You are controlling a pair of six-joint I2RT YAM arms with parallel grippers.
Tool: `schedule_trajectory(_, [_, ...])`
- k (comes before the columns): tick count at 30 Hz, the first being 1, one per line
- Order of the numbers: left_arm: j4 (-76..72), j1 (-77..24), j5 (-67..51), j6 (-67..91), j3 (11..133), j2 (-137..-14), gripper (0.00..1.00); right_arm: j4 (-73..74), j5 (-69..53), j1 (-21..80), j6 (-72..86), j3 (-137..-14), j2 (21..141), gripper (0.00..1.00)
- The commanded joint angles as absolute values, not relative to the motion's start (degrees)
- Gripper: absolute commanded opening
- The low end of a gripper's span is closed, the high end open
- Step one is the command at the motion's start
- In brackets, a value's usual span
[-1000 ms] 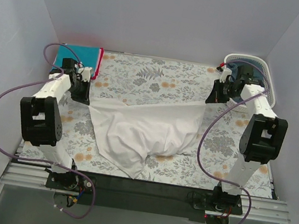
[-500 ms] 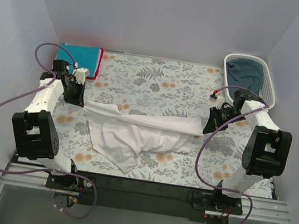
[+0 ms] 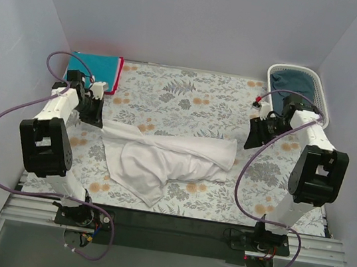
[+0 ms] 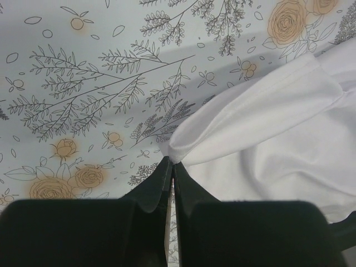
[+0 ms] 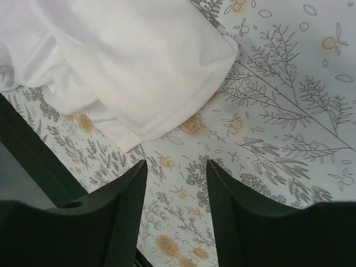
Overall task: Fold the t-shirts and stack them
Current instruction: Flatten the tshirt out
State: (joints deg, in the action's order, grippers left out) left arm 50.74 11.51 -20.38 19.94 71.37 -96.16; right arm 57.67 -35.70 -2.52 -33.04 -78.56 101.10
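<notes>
A white t-shirt (image 3: 168, 159) lies crumpled across the middle of the floral tablecloth (image 3: 190, 98). My left gripper (image 3: 97, 121) is shut on the shirt's left corner (image 4: 177, 153), with the cloth pinched at its tips (image 4: 172, 164). My right gripper (image 3: 251, 142) is open and empty, just right of the shirt's right end (image 5: 144, 72), above bare tablecloth (image 5: 267, 128). A folded bright teal t-shirt (image 3: 94, 67) lies on a red t-shirt (image 3: 118, 74) at the back left. A dark blue-teal t-shirt (image 3: 299, 84) lies in the basket.
A white slatted basket (image 3: 324, 101) stands at the back right corner. Grey walls close in the table on three sides. The black front edge of the table (image 3: 172, 223) runs along the near side.
My right gripper has moved toward the front of the table and let go of the white shirt. The shirt's right end has dropped onto the tablecloth. My left gripper still holds the left corner.
</notes>
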Motion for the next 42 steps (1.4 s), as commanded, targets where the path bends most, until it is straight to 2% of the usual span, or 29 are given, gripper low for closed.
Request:
schedule_trajectory(1, [50.89,11.60,-22.24,20.39,73.39,-95.80,0.00,59.33,-33.58,-0.54,-39.89,-82.26,96.33,0.51])
schedule_trajectory(5, [50.71,11.69,-21.97,20.30,72.25,-95.71,0.00,56.70,-27.26,7.63,-42.71,-77.71,92.30,0.35])
schedule_trajectory(9, [50.10,11.60,-21.71,20.21,71.37,-95.01,0.00,47.84,-16.38,18.78,-41.49,-67.44,86.06,0.31])
schedule_trajectory(17, [50.10,11.60,-21.97,20.39,71.63,-95.27,0.00,38.24,-3.96,27.77,-37.18,-57.22,85.34,0.40])
schedule_trajectory(30, [50.27,11.60,-21.45,20.30,71.81,-95.19,0.00,34.36,-2.73,30.67,-34.19,-54.85,88.07,0.41])
schedule_trajectory(42, [49.75,11.60,-21.71,20.65,71.19,-95.19,0.00,31.38,2.63,33.22,-30.32,-51.16,85.34,0.51])
